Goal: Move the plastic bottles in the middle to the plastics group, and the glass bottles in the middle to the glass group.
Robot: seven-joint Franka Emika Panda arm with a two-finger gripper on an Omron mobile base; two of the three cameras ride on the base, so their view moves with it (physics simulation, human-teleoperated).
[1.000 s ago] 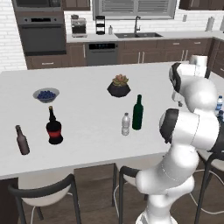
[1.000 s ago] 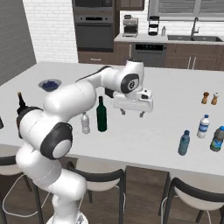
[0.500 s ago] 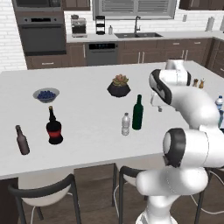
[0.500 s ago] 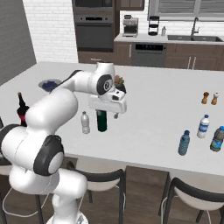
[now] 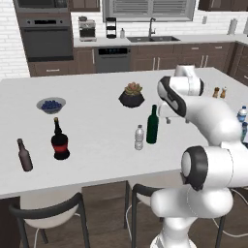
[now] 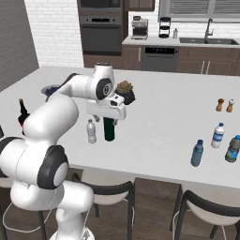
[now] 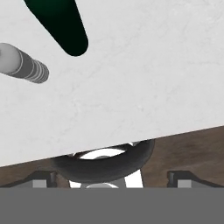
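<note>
I am hovering the gripper (image 6: 110, 119), jaws spread wide and empty, beside the dark green glass bottle (image 5: 153, 125); next I judge lowering around its neck.

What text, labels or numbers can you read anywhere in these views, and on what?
No text can be read in any view.
Black bottle: red label, no lettering visible.
Whitish plastic bottle: blue label band, too small to read.
Green bottle: no label visible.
Oven and dishwasher: control panels too blurred for any digits.
</note>
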